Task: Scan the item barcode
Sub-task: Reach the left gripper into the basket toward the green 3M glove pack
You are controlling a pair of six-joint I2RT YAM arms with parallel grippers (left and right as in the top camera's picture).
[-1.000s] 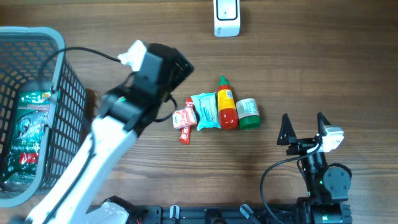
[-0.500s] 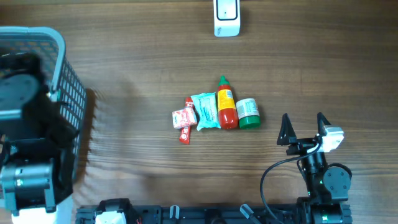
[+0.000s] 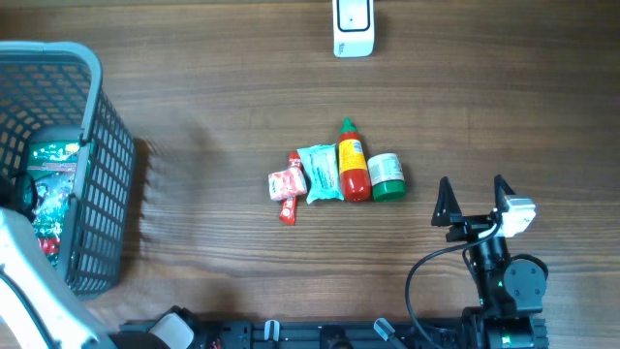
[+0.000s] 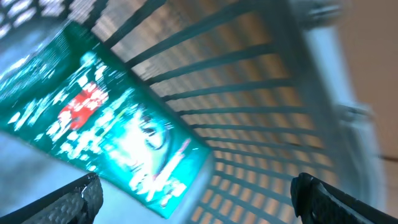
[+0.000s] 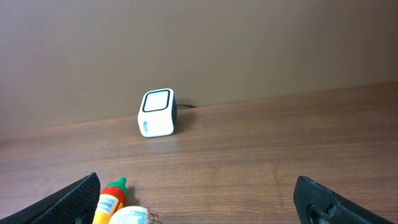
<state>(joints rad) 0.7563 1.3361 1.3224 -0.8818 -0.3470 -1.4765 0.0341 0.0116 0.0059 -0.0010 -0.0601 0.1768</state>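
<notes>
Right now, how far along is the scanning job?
Done, apparently: one green packet lies in the basket. In hand: nothing; the left gripper hovers open over that packet, the right gripper sits open, empty. Remaining: red sachet, teal packet, sauce bottle and green-capped jar lie in a row, short of the scanner.

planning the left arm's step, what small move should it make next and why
Probably lower the left tool straight down onto the green packet and close. Its jaws stand open right above the packet, which lies flat in the basket, not yet held. The scanner sits at the table's far edge.
</notes>
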